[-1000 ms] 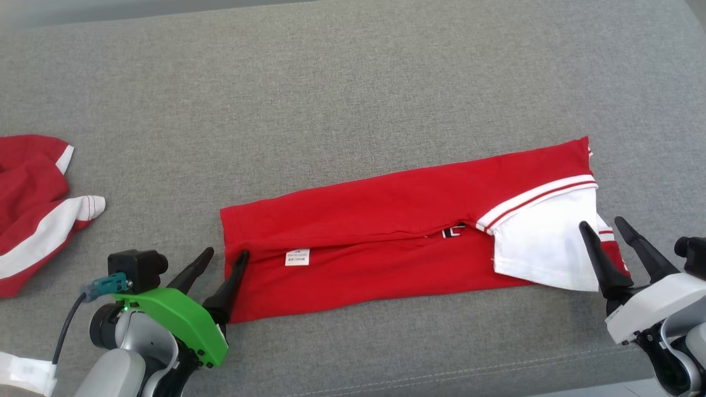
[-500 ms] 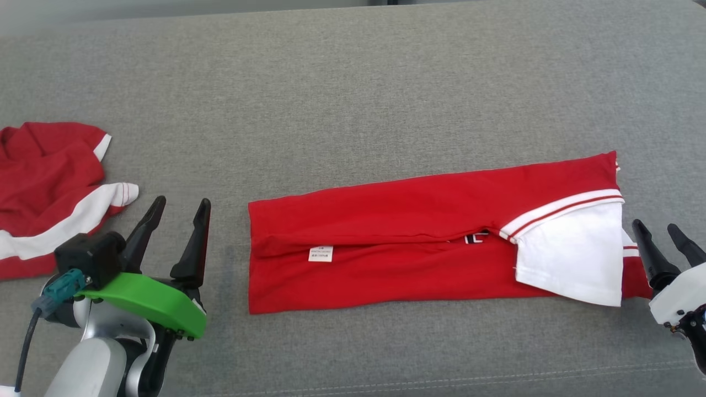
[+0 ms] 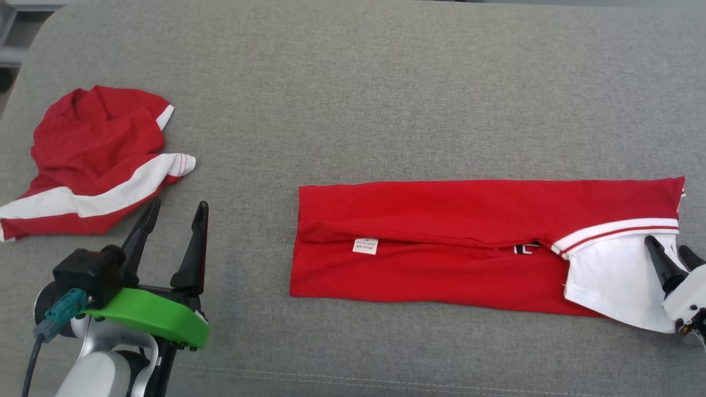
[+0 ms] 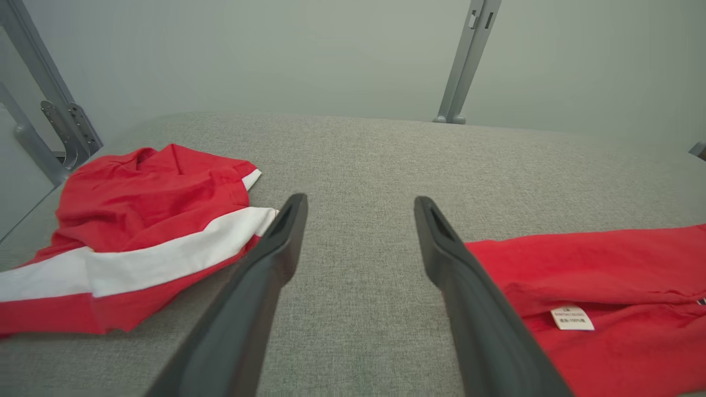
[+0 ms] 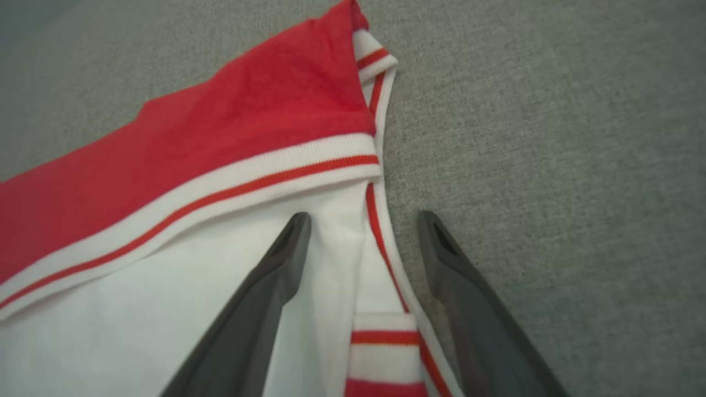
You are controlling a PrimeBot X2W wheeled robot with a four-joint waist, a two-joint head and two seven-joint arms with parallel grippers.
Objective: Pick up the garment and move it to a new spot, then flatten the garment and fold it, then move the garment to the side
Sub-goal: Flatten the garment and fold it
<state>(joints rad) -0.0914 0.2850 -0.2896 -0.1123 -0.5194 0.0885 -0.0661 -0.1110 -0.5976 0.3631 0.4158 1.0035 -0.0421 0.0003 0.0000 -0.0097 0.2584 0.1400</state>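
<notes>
The garment (image 3: 441, 231) is a red shirt folded into a long flat strip on the grey cushion, with a white sleeve (image 3: 612, 281) trimmed in red stripes at its right end. My right gripper (image 3: 666, 245) stands open at that end. In the right wrist view its fingers straddle the sleeve's striped edge (image 5: 380, 242) just above the cloth, gripper (image 5: 364, 216) holding nothing. My left gripper (image 3: 178, 205) is open and empty over bare cushion, well left of the strip's left edge. The left wrist view shows the gripper (image 4: 359, 201) with the garment (image 4: 606, 264) to its right.
A second red and white garment (image 3: 99, 149) lies crumpled at the cushion's far left, also in the left wrist view (image 4: 149, 209), close to my left fingers. The cushion's left edge (image 3: 22, 66) curves down there. Grey metal posts (image 4: 466, 60) stand behind the cushion.
The head camera has turned, shifting everything rightward. My left gripper has drawn back leftward off the garment's left corner. The right gripper stays open at the sleeve end.
</notes>
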